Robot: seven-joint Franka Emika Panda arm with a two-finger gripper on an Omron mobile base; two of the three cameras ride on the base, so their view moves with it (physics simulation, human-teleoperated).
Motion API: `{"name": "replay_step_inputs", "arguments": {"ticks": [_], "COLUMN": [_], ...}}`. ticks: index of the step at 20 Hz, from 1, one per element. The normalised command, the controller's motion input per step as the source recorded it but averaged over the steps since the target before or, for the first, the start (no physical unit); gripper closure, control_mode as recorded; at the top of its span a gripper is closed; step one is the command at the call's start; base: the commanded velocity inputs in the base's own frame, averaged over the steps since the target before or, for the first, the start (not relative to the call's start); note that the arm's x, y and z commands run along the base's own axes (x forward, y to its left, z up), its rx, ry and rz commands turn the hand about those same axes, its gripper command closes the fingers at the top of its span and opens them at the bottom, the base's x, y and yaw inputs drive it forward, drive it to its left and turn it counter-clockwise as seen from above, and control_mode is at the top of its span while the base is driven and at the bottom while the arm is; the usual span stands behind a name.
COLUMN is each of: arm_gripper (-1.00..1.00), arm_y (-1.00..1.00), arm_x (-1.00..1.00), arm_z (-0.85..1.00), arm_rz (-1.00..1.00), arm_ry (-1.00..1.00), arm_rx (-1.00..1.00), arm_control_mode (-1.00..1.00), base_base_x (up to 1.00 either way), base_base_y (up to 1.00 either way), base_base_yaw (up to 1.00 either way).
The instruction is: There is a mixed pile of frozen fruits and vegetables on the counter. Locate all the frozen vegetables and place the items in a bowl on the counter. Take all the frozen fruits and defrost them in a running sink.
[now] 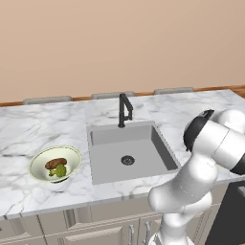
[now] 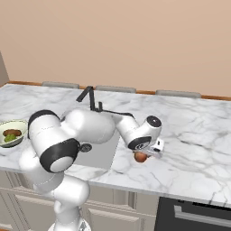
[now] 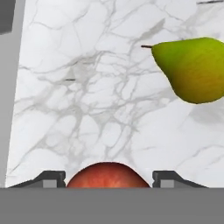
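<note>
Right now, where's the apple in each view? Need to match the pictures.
Left base view: no apple to point to; the arm fills the lower right.
Right base view: the apple sits low at center, under the claw.
Hand view: bottom center, between the claw's tips, the pear at upper right.
Shared landmark: the sink, at the hand view's left edge.

A rendered kitchen: marble counter, recessed grey sink with black faucet, beige cabinets below.

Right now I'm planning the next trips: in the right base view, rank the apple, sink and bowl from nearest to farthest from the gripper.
1. Apple: between the fingers of the gripper.
2. Sink: just left of it.
3. Bowl: far left counter edge.
</note>
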Motion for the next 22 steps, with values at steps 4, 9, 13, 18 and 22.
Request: {"name": "replay_step_inputs", "arguments": {"ticks": [4, 9, 13, 18, 22], "arm_gripper": [1.0, 1.0, 1.0, 1.0, 1.0], "arm_y": [0.72, 0.77, 0.74, 0.78, 0.61], "arm_x": [-0.31, -0.41, -0.28, -0.01, 0.0], "arm_z": [0.13, 0.03, 0.12, 0.3, 0.28], "arm_rz": [0.0, 0.0, 0.0, 0.0, 0.0], "arm_ry": [0.0, -0.01, 0.0, 0.0, 0.0], "arm_rx": [0.0, 0.0, 0.0, 0.0, 0.0], "arm_control_mode": [-1.0, -1.0, -1.0, -1.0, -1.0], "base_base_x": [0.0, 0.0, 0.0, 0.0, 0.0], "base_base_y": [0.0, 0.0, 0.0, 0.0, 0.0], "base_base_yaw": [0.0, 0.0, 0.0, 0.0, 0.0]}}
